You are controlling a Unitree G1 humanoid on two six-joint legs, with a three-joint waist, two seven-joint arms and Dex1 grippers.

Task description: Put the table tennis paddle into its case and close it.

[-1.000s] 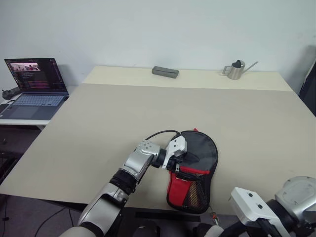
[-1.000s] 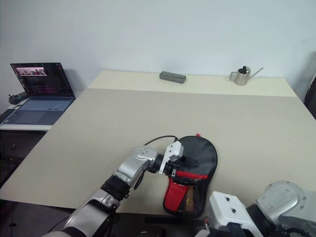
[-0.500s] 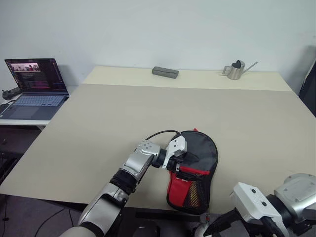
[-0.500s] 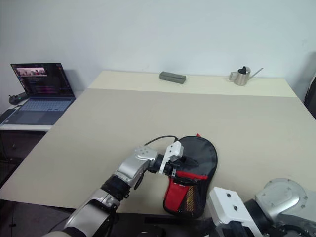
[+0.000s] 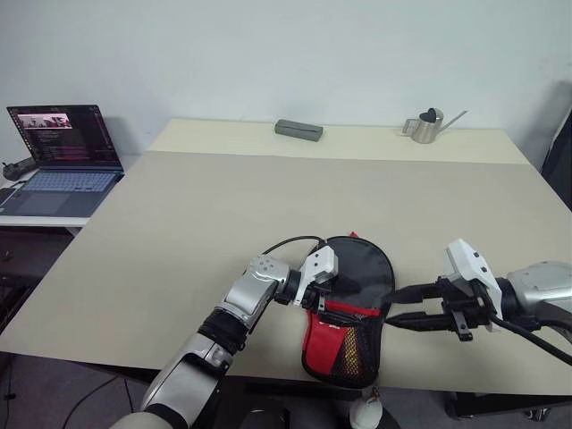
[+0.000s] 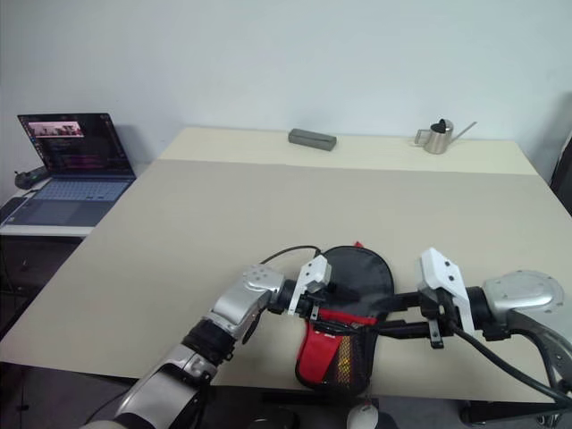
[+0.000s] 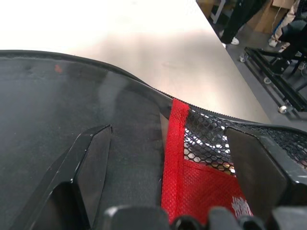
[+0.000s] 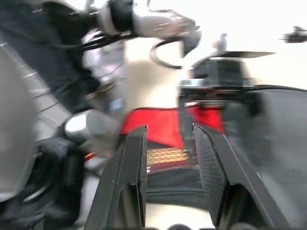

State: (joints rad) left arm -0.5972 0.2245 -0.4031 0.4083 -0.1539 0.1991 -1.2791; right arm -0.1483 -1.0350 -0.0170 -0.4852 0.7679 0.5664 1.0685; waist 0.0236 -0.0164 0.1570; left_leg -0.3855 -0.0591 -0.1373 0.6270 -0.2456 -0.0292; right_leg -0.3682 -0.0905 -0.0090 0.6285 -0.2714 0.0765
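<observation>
Black fabric with a red panel makes up the case [image 5: 349, 308], which lies flat at the near edge of the table [image 5: 179, 223], its narrow red and mesh end hanging toward the edge and its round black end pointing away. Through the mesh pocket [image 5: 357, 349] something striped in red and tan shows inside the narrow end, which looks like the paddle's handle; the rest of the paddle cannot be made out, so the case appears to hold it, though how far the zip is drawn cannot be told. A white fluffy charm [image 5: 367, 412] dangles below the table edge from the case's near end. The left gripper [image 5: 332, 295] rests on the case from its left side, fingers spread wide and pressed flat on the cloth, one on the black face and one on the red and mesh part, as the left wrist view shows. The right gripper [image 5: 399, 306] comes in from the right, level with the table, its two black fingers part way apart and grasping nothing, their tips just at the case's right edge; whether they touch it cannot be told. Well beyond, at the far edge of the table, a grey box [image 5: 298, 130] lies shut, and to its right stands a small metal watering can [image 5: 427, 126]. Off the table to the left, an open laptop [image 5: 58, 161] sits on a lower desk.
</observation>
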